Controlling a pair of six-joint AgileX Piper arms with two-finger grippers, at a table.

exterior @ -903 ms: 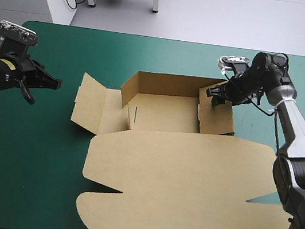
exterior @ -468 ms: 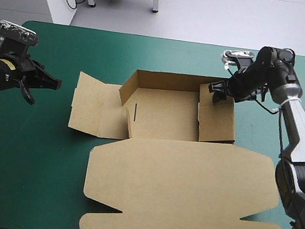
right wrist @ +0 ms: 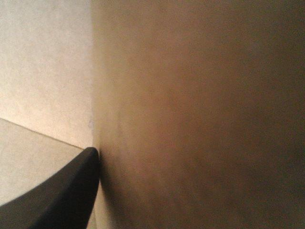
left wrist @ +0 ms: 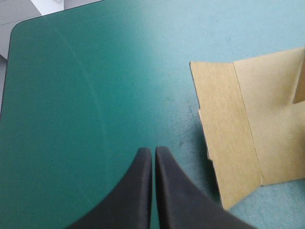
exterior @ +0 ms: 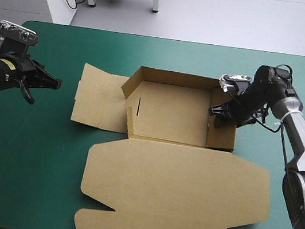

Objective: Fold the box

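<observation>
High view is showing the right gripper [exterior: 221, 115] closing on the brown cardboard box [exterior: 169, 117] at its right wall [exterior: 222, 137]; left gripper [exterior: 55, 83], fingers pressed together, is hovering well apart leftward.

The right claw [exterior: 222, 116] has come away from the far right corner of the box [exterior: 170, 114], toward the robot, and now sits about midway along the box's right side. The side flap [exterior: 222, 138], which earlier lay folded inward over the tray floor, now stands up as the right wall, so the floor shows bare across its width. The whole sheet has swung on the counter [exterior: 29, 159]. Earlier it lay skewed, the lid [exterior: 175, 193] reaching out toward the counter's right edge; now the lid lies square to the near edge, its right end drawn in. The far wall [exterior: 175, 78] has straightened with it.
</observation>
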